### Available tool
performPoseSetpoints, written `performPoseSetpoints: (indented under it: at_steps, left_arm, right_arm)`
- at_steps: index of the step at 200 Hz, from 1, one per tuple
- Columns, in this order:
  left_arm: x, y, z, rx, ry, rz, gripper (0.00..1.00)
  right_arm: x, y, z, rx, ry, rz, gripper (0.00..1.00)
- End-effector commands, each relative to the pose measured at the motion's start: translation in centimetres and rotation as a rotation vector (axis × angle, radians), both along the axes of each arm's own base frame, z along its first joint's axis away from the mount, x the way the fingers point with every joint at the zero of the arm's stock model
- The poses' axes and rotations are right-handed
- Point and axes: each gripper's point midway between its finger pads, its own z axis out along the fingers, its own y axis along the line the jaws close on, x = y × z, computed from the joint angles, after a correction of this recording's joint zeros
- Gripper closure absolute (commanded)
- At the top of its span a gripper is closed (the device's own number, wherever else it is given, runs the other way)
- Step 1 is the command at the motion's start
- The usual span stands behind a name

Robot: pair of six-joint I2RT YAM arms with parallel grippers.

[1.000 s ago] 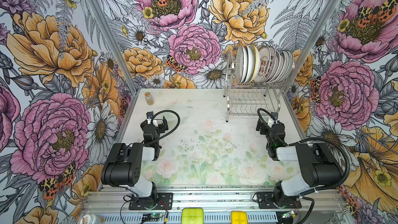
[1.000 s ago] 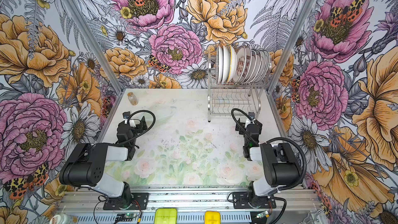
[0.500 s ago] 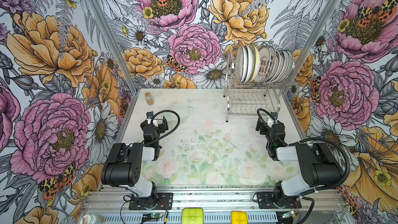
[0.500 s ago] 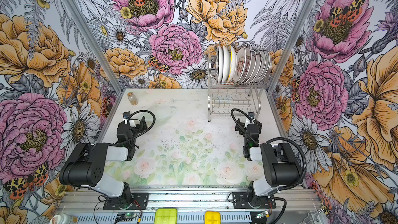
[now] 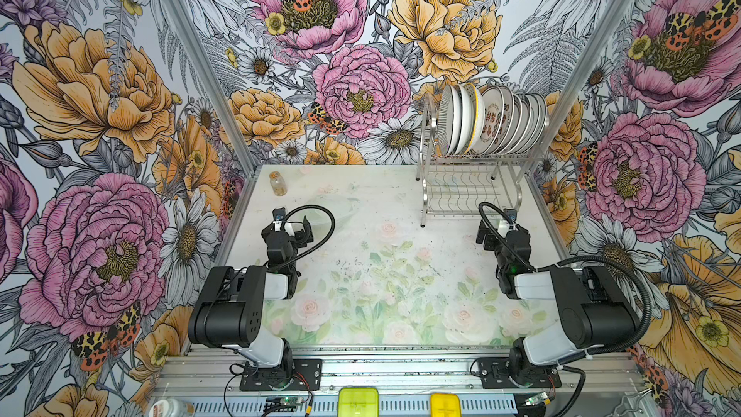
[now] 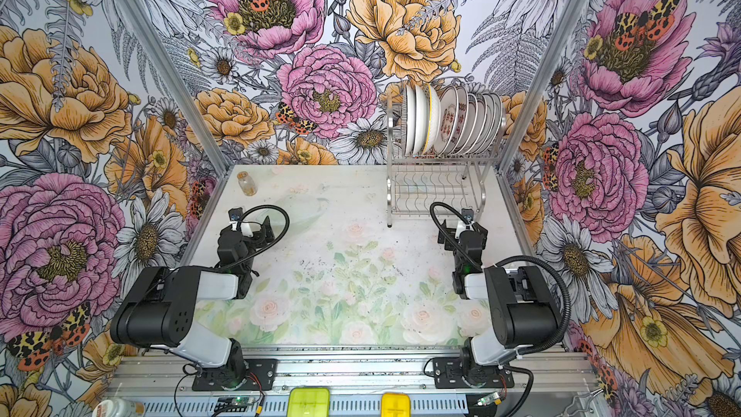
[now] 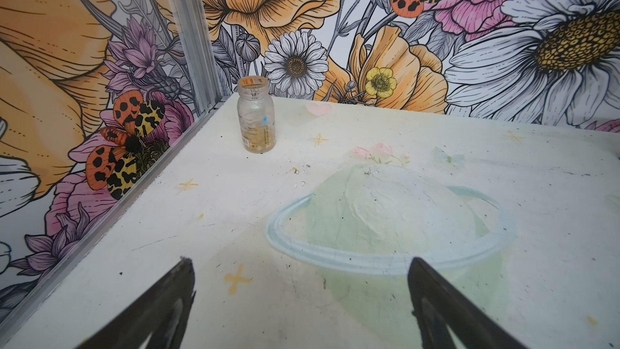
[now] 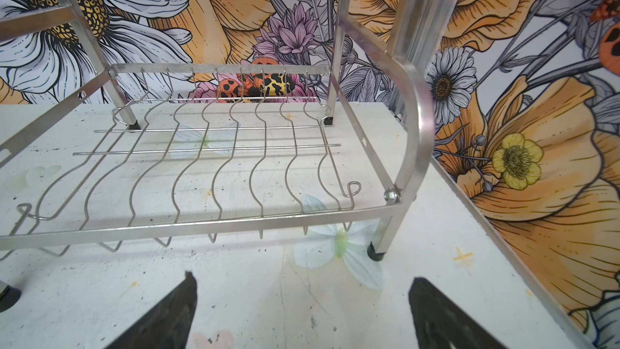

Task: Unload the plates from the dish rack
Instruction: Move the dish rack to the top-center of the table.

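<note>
Plates (image 5: 491, 120) | we are seeing them standing on edge in the top tier of the dish rack (image 5: 461, 194), far right corner of the bench (image 5: 381, 274) | left fingers (image 7: 157, 313) and right fingers (image 8: 161, 323) are standing apart, gripping nothing

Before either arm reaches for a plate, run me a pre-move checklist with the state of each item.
1. The left tool is open, nothing held: ok.
2. The right tool is open, nothing held: ok.
3. All plates stand on edge in the upper tier of the dish rack: ok.
4. The right tool is at plate height: not ok; it sits low, facing the bare lower tier.
5. Set-down room on the table: ok; only a small bottle stands in the far left corner.
6. Gaps between the packed plates are wide enough for a finger: cannot tell.
</note>
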Motion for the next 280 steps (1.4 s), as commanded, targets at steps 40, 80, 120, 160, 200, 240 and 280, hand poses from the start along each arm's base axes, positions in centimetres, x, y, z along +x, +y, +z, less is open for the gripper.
performPoseSetpoints:
  at_steps: [40, 80, 120, 160, 200, 240, 280]
  left_arm:
    - [-0.2, -1.2, 1.0, 0.029, -0.026, -0.031, 0.01]
    - [-0.6, -0.3, 2.4, 0.059, 0.0, 0.059, 0.01]
    - [-0.2, -1.2, 3.1, 0.027, 0.104, 0.041, 0.01]
    - [-0.9, -3.3, 4.3, 0.053, 0.149, 0.022, 0.01]
    - [-1.7, -5.0, 6.0, 0.046, 0.236, 0.026, 0.01]
    - [-2.7, -6.9, 6.4, -0.065, 0.34, -0.002, 0.01]
    - [-3.6, -9.2, 6.4, -0.109, 0.397, -0.042, 0.01]
  right_arm:
    - [-1.3, -0.9, 2.7, 0.004, -0.101, -0.06, 0.01]
    - [-2.5, -1.6, 4.8, 0.007, -0.147, -0.106, 0.0]
    - [-3.7, -2.3, 7.8, 0.041, -0.204, -0.154, 0.0]
    - [-2.8, -2.4, 8.7, 0.127, -0.049, -0.189, 0.0]
    - [-2.7, -0.8, 8.6, 0.237, 0.136, -0.154, 0.0]
    - [-2.2, 1.6, 7.4, 0.363, 0.317, -0.107, 0.01]
    - [-1.4, 4.4, 6.1, 0.363, 0.413, -0.052, 0.0]
